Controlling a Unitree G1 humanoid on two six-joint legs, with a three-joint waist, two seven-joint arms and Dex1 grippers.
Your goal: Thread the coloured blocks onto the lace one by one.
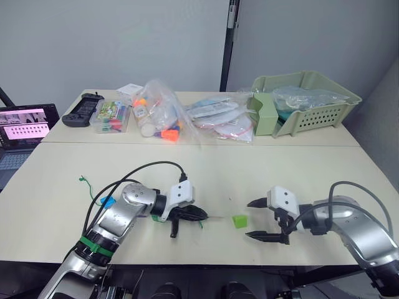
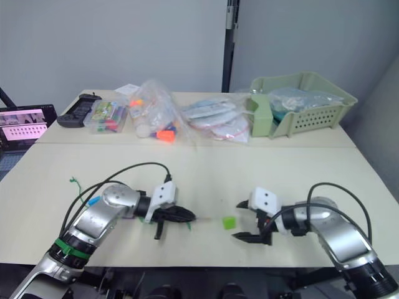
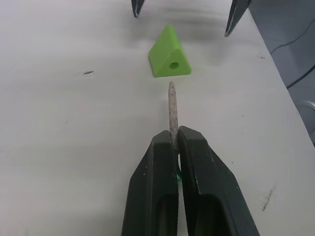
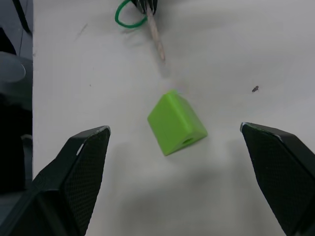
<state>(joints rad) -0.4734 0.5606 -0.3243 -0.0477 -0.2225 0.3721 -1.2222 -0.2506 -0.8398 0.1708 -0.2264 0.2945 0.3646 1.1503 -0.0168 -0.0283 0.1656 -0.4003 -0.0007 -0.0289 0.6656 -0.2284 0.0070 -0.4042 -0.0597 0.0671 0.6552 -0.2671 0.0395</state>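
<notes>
A light green block point(image 1: 239, 221) lies on the table near the front edge, between my two grippers, with its hole turned toward the left gripper. My left gripper point(image 1: 198, 215) is shut on the lace's stiff pale tip point(image 3: 172, 105), which points at the block's hole point(image 3: 174, 64) from a short gap. The green lace point(image 1: 84, 182) trails back along the left arm to its far end. My right gripper point(image 1: 249, 218) stands open just right of the block, one finger to each side, not touching it. A blue block point(image 1: 107, 201) and a dark green block point(image 1: 156, 217) lie by the left arm, partly hidden.
Along the back of the table are clear bags of toys point(image 1: 159, 115), a clear box point(image 1: 111, 117), a black controller point(image 1: 81, 109) and a pale green basket point(image 1: 305, 99). A laptop point(image 1: 25, 124) sits off the table's left side.
</notes>
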